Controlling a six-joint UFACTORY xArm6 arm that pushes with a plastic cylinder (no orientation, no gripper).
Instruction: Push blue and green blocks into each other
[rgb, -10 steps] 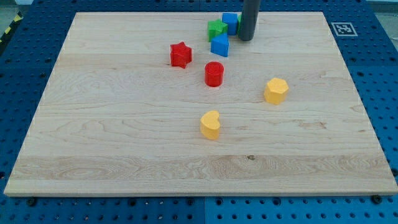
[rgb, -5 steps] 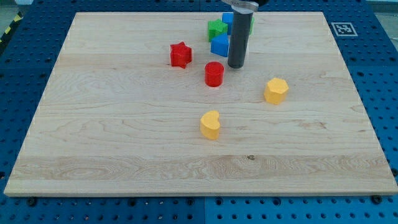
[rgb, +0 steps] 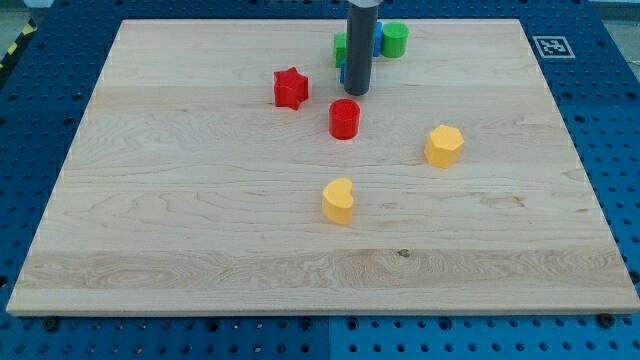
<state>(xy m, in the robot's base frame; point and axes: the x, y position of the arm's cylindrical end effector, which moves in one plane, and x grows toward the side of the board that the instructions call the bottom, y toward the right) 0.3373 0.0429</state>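
Observation:
My tip (rgb: 358, 93) stands at the bottom edge of a blue and green cluster near the view's top. The rod hides most of it. A green block (rgb: 340, 45) shows left of the rod, with a sliver of a blue block (rgb: 342, 72) below it. Another blue block (rgb: 376, 40) shows right of the rod, touching a green cylinder (rgb: 394, 39) on its right. The tip is at the lower blue block's right side, and I cannot tell if it touches.
A red star (rgb: 290, 87) lies left of the tip and a red cylinder (rgb: 344, 118) just below it. A yellow hexagon (rgb: 443, 145) lies at the right and a yellow heart-shaped block (rgb: 339, 200) near the middle of the wooden board (rgb: 200, 230).
My tip moved from the cluster's right side down and then left, to the lower blue block. The green cylinder, hidden behind the rod before, now shows.

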